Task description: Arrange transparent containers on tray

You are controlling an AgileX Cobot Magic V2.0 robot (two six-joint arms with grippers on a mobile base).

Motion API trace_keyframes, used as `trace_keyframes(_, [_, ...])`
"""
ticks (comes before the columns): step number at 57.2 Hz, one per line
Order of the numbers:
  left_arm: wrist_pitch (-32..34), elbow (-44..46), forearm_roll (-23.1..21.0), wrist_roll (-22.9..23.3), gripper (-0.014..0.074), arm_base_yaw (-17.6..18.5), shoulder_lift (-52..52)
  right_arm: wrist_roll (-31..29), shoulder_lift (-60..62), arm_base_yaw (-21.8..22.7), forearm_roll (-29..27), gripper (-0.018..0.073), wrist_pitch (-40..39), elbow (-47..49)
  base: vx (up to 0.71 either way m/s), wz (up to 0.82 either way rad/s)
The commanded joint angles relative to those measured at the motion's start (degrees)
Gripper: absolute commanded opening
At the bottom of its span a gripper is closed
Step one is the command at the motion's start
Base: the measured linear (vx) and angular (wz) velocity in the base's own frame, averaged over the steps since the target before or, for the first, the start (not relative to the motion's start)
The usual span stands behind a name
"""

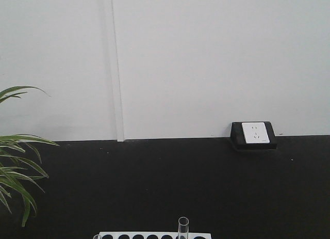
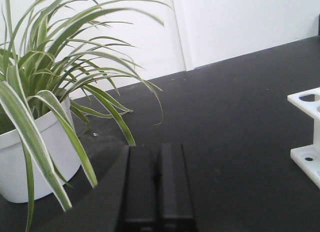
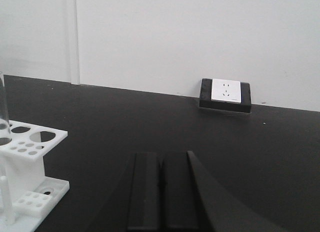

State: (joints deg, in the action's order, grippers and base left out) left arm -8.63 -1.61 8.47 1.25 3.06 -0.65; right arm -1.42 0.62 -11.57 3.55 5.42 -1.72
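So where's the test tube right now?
In the front view, the test tube stands upright in the white rack at the bottom centre of the picture.

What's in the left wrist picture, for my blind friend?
The left arm's black gripper, jaws shut, points across a black tabletop. A striped green leafy plant in a round white pot stands left; the corner of a white plastic rack shows right.

Clear glossy glass tube (image 1: 183, 227). White matt plastic rack (image 3: 31, 142) left of right gripper (image 3: 161, 162) (smooth black plastic). Tabletop (image 2: 240, 122) matt black.
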Motion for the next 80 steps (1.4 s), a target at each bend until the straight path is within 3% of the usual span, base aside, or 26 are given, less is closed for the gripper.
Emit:
trace_keyframes(1, [4.7, -1.8, 0.0, 0.2, -0.0007, -0.2, -1.3, -0.3, 0.4, 0.4, 0.0, -0.0011, -4.5, -0.5, 0.00, 0.00])
trace_keyframes(52, [4.9, -1.8, 0.0, 0.2, -0.0007, -0.2, -1.3, -0.3, 0.4, 0.4, 0.0, -0.0011, -4.5, -0.5, 0.00, 0.00])
trace_keyframes(63, [9.2, -1.4, 0.0, 0.2, -0.0007, -0.2, -1.3, -0.3, 0.4, 0.4, -0.2, -0.0011, -9.2, -0.5, 0.00, 0.00])
trace_keyframes(74, [25.2, -0.5, 0.0, 6.5, -0.0007, -0.2, -1.3, 0.4, 0.4, 0.4, -2.0, -0.0011, -24.6, 0.4, 0.00, 0.00])
trace_keyframes(80, [20.3, 6.2, 0.1, 12.7, -0.0007, -0.1, -1.2, 0.6, 0.4, 0.4, -2.0, -0.0011, -23.3, 5.4, 0.00, 0.00])
